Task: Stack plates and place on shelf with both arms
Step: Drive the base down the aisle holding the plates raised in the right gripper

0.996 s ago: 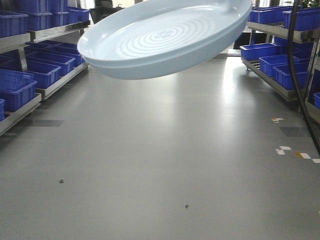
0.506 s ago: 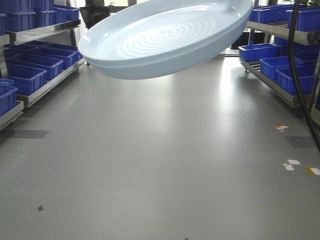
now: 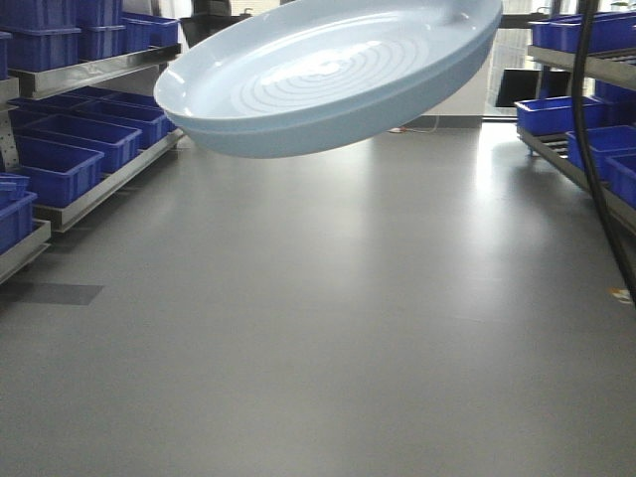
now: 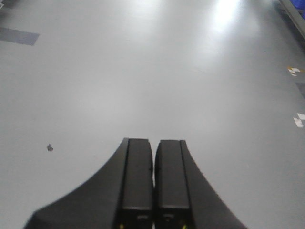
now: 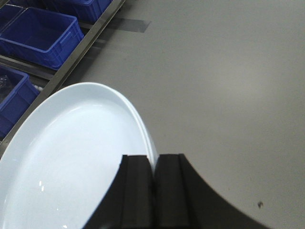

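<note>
Overhead, in the front view, the plates point(image 3: 328, 79) fill the top of the frame: two pale bluish-white round plates, nested one in the other, seen from underneath w/ faint concentric rings at the centre. The stack is up in the air & tilted, left edge lower than right, well above the grey floor point(image 3: 328, 328), which shows soft light reflections. Metal shelf racks point(image 3: 109, 179) run along both sides of the aisle, carrying blue bins point(image 3: 60, 164). A thin black cable point(image 3: 594, 179) hangs down the right edge.

Right wrist view: right pincer point(image 5: 153, 158) at bottom centre, its black blocky fingers point(image 5: 138, 191) brought almost together & clamped on the plates' rim. The rim curves down from upper left & slips into the thin gap betw. the fingers. Two rim edges show as a double line just above the fingertips. The glossy plate interior fills the lower left. Blue bins on a rack sit well below, at top left.

Left wrist view: left pincer point(image 4: 153, 142) at bottom centre, fingers pressed together w/ nothing held. Below it lies grey floor, w/ a small dark speck point(image 4: 49, 147) at left & pale tape scraps point(image 4: 298, 119) at right.
</note>
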